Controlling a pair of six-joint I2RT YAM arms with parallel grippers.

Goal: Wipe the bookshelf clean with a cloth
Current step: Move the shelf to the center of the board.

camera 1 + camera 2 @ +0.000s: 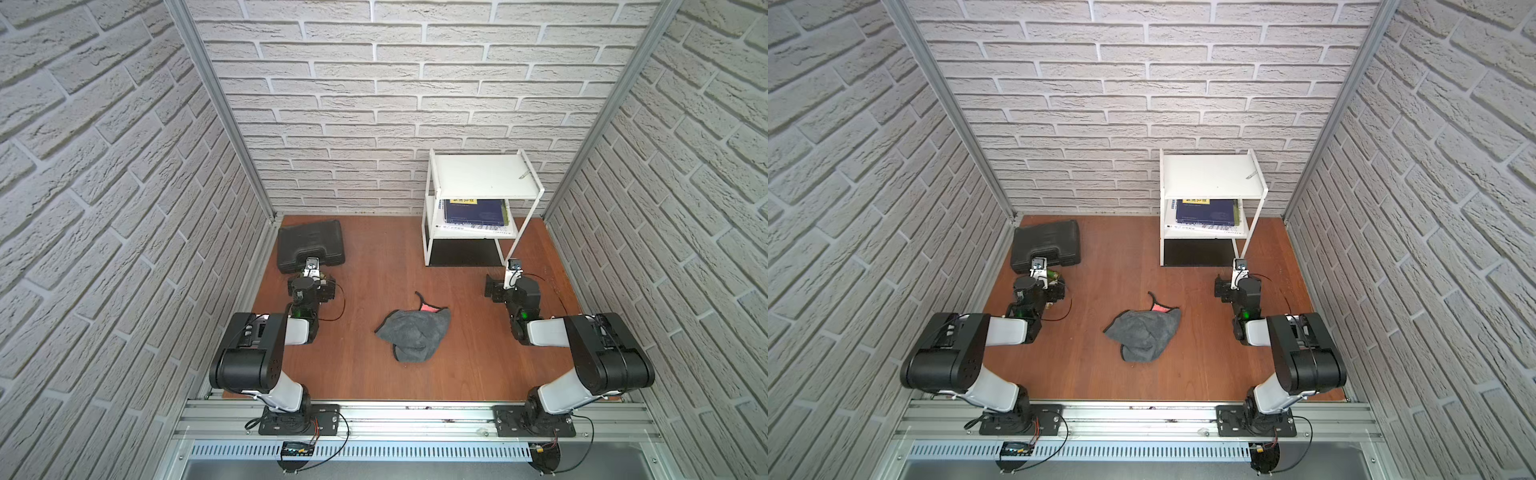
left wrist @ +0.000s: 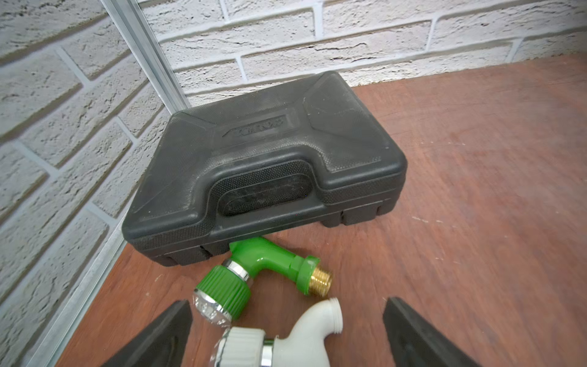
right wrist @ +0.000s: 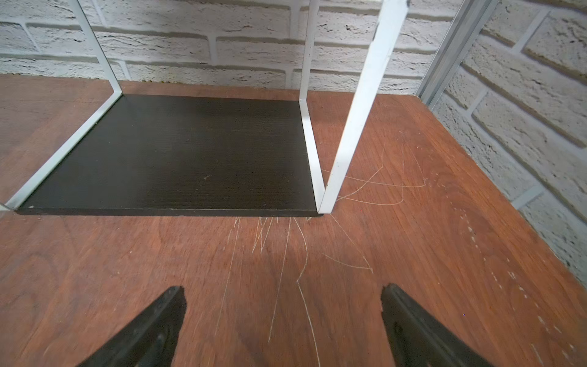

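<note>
The white bookshelf stands at the back right against the brick wall, its top board bare but for a small grey scrap near the right edge. A crumpled grey cloth with a pink tag lies mid-table between the arms, touched by neither. My right gripper is open and empty over bare wood, just in front of the bookshelf's front right leg and dark base board. My left gripper is open at the far left, holding nothing.
A black plastic case lies at the back left. A green tap fitting and a white one lie between the case and the left fingers. Blue books lie on the middle shelf. Brick walls close three sides.
</note>
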